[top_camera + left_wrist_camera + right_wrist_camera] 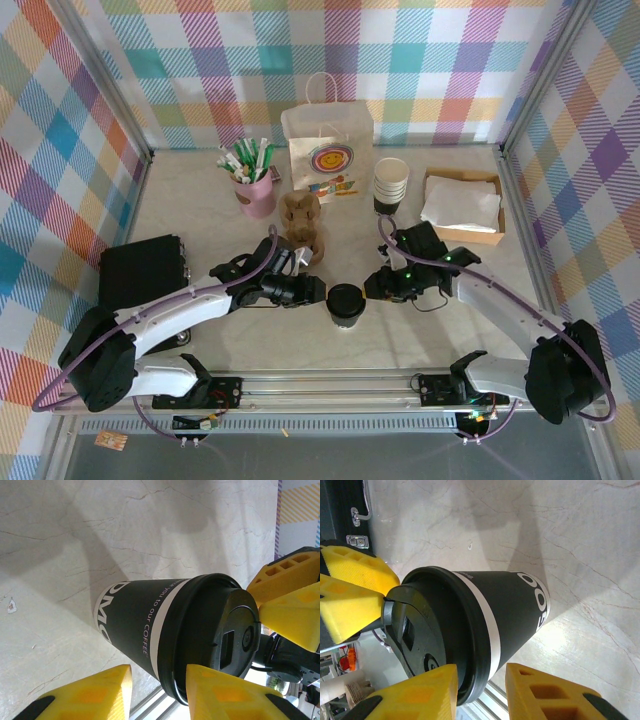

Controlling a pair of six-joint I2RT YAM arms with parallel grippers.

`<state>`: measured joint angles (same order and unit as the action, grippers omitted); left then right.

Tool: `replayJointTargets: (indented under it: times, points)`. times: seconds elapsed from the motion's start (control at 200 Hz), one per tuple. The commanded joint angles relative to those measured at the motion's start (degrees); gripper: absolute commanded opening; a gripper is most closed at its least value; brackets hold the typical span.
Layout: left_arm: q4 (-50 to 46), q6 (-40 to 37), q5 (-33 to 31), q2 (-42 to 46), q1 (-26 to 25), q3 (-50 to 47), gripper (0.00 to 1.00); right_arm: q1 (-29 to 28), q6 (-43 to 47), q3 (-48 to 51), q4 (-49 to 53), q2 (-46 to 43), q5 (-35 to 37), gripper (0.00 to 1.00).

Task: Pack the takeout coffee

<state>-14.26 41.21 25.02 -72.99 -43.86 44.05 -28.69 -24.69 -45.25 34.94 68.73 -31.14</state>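
Note:
The takeout coffee (345, 304), a black-banded paper cup with a round black lid, stands upright near the table's front edge between my two grippers. My left gripper (318, 290) meets it from the left. In the left wrist view the left gripper (159, 670) has one yellow finger over the lid (220, 640) and the other below the rim beside the cup wall, with a gap. My right gripper (372, 288) mirrors it from the right. The right gripper (481, 667) straddles the lid rim (470, 680) the same way, jaws partly apart.
A smiley paper bag (328, 150) stands at the back. Beside it are a pink cup of pens (255, 190) and a stack of lidless cups (390, 185). A cardboard carrier (300, 225) sits behind the left gripper. A napkin tray (462, 208) lies right, a black case (142, 270) left.

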Motion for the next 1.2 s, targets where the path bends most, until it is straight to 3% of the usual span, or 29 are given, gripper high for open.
replayJointTargets:
  times: [0.0,1.195]
  points:
    - [2.11,0.81,1.25,-0.33,-0.62,-1.03,0.34,-0.4,-0.09,1.2,0.64,-0.37,-1.64,0.31]
    - [2.31,0.27,2.17,-2.26,-0.62,-6.67,0.32,-0.4,-0.54,8.01,-2.85,3.95,0.2,0.29]
